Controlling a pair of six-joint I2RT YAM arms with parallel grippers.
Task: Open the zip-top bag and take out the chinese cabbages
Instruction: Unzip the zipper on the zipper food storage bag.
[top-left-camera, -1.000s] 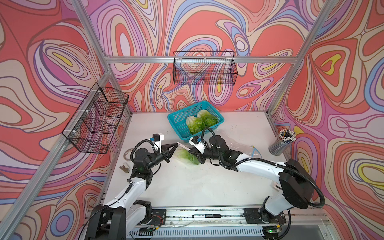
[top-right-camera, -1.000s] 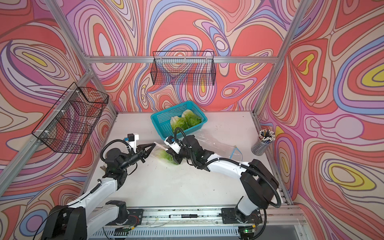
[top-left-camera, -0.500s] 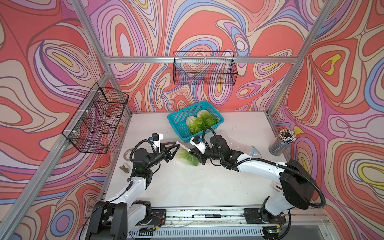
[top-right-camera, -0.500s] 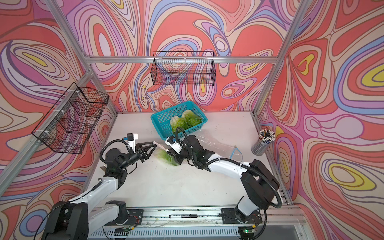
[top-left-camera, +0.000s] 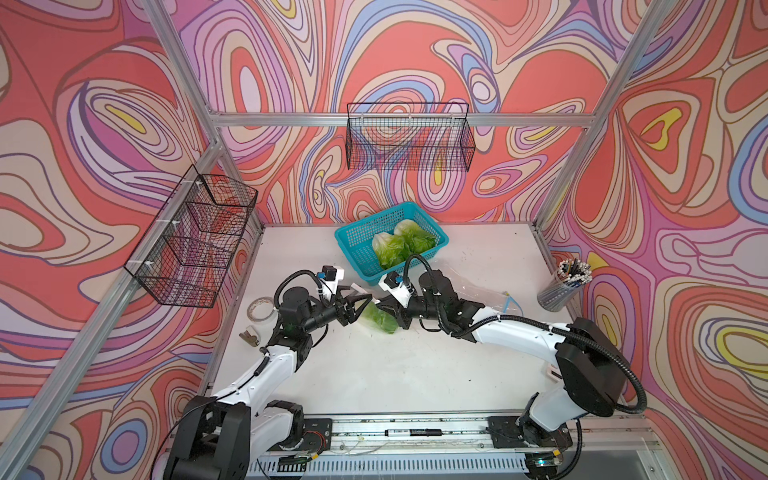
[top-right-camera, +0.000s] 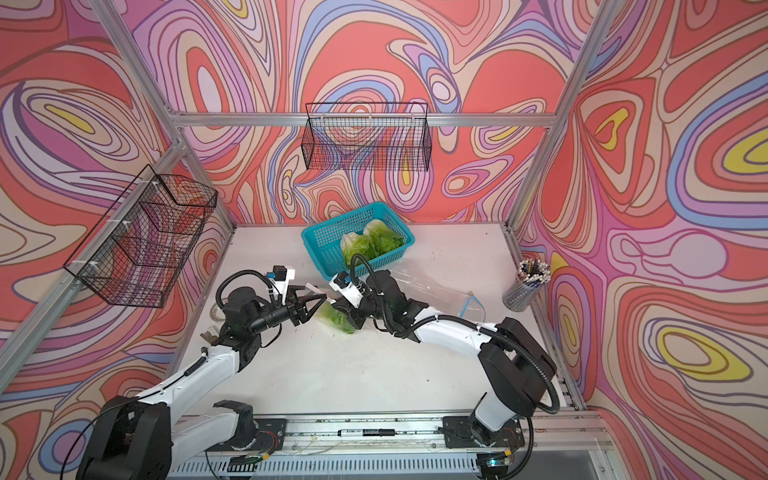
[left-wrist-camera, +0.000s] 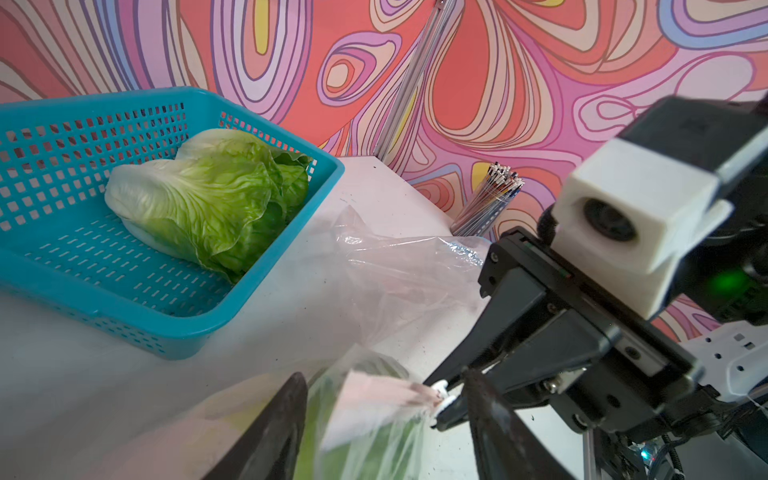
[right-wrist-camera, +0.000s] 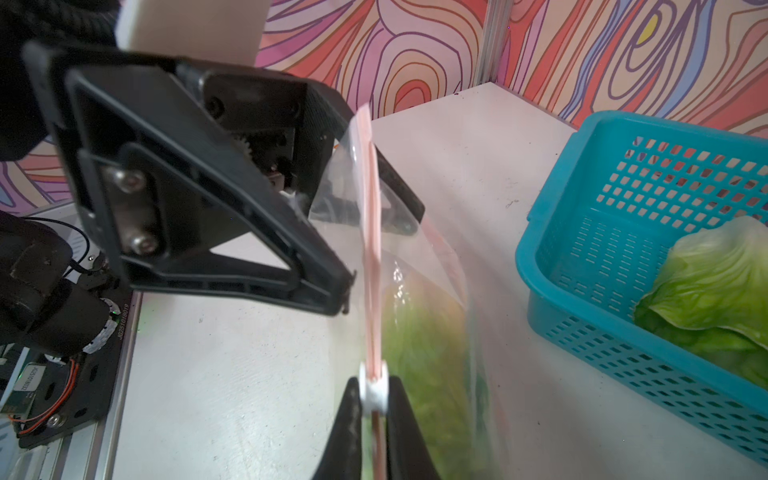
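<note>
Since a second ago the left hand (left-wrist-camera: 386, 382) is no longer pinching. Its two fingers are now standing apart, one on each side of the top edge of the zip-top bag (right-wrist-camera: 432, 266). In the right wrist view the pink zip strip (right-wrist-camera: 370, 208) is running between them, but I cannot tell for sure if either finger is touching the film. The right hand (right-wrist-camera: 374, 384) is not changing. It is staying narrow and is gripping the white slider (right-wrist-camera: 372, 395) at the end of this strip. The bag is remaining at almost the same place.

In both top views the bag is sitting at the middle of the worktop (top-left-camera: 395, 374), between the two hands and just in front of the teal basket (top-left-camera: 356, 245). The third cabbage (right-wrist-camera: 419, 353) is lying inside the bag, and its green leaves are showing through the clear film. The two cabbages (top-left-camera: 390, 249) outside the bag are lying in the basket, side by side and touching each other.

A second clear bag (top-left-camera: 484, 286) with a blue zip is lying flat behind the right arm. A cup of pencils (top-left-camera: 561, 291) is standing near the right edge of the worktop.
</note>
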